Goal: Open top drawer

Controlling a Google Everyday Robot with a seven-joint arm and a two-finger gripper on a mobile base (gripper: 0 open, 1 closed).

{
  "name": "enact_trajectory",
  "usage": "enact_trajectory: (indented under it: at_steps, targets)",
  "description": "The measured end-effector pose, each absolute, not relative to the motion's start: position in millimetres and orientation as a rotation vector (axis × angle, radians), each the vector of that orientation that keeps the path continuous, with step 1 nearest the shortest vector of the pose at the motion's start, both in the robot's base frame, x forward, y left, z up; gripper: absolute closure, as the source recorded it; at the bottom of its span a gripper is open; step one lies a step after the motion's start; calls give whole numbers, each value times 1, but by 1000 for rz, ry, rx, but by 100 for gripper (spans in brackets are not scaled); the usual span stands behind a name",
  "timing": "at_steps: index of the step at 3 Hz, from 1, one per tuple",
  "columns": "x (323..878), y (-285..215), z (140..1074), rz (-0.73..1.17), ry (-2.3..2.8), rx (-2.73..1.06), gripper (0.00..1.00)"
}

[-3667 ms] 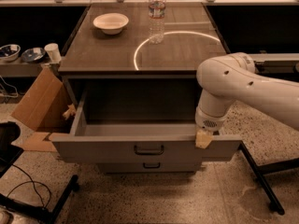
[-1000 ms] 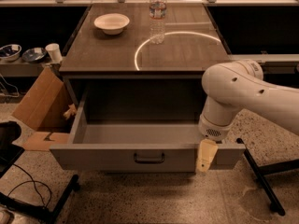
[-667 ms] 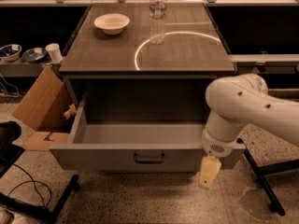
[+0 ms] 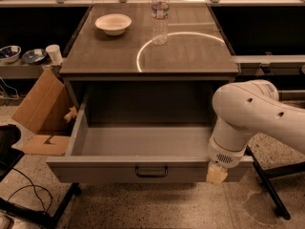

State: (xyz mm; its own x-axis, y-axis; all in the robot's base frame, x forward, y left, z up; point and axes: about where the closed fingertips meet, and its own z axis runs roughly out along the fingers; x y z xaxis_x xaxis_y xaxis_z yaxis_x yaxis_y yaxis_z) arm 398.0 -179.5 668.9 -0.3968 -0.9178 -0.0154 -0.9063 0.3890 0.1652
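Note:
The top drawer (image 4: 95,170) is a large grey drawer pulled far out of the cabinet, with its deep grey interior showing. A small dark bracket handle (image 4: 151,171) sits at the centre of its front panel. My white arm reaches in from the right. My gripper (image 4: 217,174) hangs at the right end of the drawer's front panel, right of the handle and apart from it. Only a pale tip of the gripper shows below the wrist.
On the cabinet top (image 4: 190,56) stand a white bowl (image 4: 113,23) and a clear water bottle (image 4: 160,14). An open cardboard box (image 4: 40,109) lies on the floor at the left. Bowls and a cup (image 4: 54,53) sit on a low shelf far left. Dark stand legs (image 4: 267,185) are at the right.
The drawer has come further out toward the camera. My gripper dropped below the front panel's right end, then came back up to it.

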Motion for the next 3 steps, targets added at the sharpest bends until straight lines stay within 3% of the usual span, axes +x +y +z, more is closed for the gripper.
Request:
enact_trajectory:
  at_steps: [1,2,3]
  targets:
    - [398,-180,673,-225,-2552,1679,87]
    - [399,-181,676,-226,-2552,1678,100]
    - [378,-179,681,-253,-2562,1620,100]
